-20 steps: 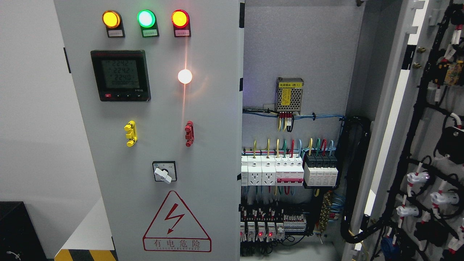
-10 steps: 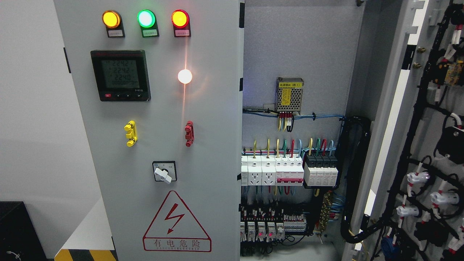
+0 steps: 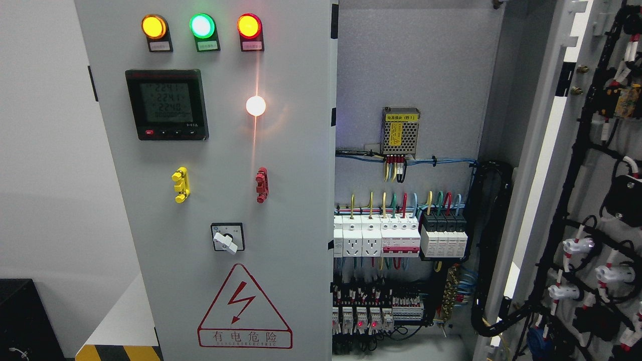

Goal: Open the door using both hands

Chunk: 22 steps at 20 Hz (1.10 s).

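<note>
Neither hand is in frame, so whether they are released, clenched or grasping anything can't be told.

Nearest, at 3 o'clock: the right door (image 3: pixel 592 165) is swung wide open toward the camera, its inner face showing black cable looms (image 3: pixel 577 165) and white connectors (image 3: pixel 577 246). That half of the task looks done.

Next back, from 9 to 12 o'clock: the left door (image 3: pixel 291 210) is shut or close to it, flush with the cabinet front. It carries three lit lamps at 12 o'clock (amber (image 3: pixel 153 26), green (image 3: pixel 201 25), red-orange (image 3: pixel 249 25)), a digital meter (image 3: pixel 166 104) below them, a glowing white lamp (image 3: pixel 255 105), a yellow latch (image 3: pixel 180 184), a red latch (image 3: pixel 261 184), a rotary switch (image 3: pixel 227 237) and a red hazard triangle (image 3: pixel 244 308) at 6 o'clock.

Farthest, centre right: the cabinet interior is exposed, with a mesh power supply (image 3: pixel 400 131) up top, a row of breakers (image 3: pixel 376 235) beneath and terminal blocks (image 3: pixel 373 311) at the bottom.

Judgement: about halfway if both doors are meant. Left door remains.
</note>
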### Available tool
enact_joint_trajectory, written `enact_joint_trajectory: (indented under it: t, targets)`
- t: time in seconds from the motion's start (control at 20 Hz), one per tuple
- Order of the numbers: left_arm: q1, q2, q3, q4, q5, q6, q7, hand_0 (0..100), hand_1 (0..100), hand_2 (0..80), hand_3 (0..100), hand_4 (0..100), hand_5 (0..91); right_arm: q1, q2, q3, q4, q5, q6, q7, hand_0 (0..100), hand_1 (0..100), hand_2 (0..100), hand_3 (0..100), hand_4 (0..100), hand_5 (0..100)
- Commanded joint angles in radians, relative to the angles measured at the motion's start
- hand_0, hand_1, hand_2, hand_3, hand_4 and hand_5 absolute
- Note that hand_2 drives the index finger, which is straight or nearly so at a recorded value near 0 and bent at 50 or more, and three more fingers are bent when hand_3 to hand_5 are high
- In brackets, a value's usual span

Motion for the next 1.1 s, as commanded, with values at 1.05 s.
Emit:
enact_joint_trajectory:
  t: [1.05]
  targets:
    - [0.015,-0.067,0.023,-0.039,0.002,0.001,-0.01,0,0,0.0,0,0,0.0,0.306,-0.046,0.045,-1.086,-0.003,-0.1,-0.007,0,0,0,0,0,0]
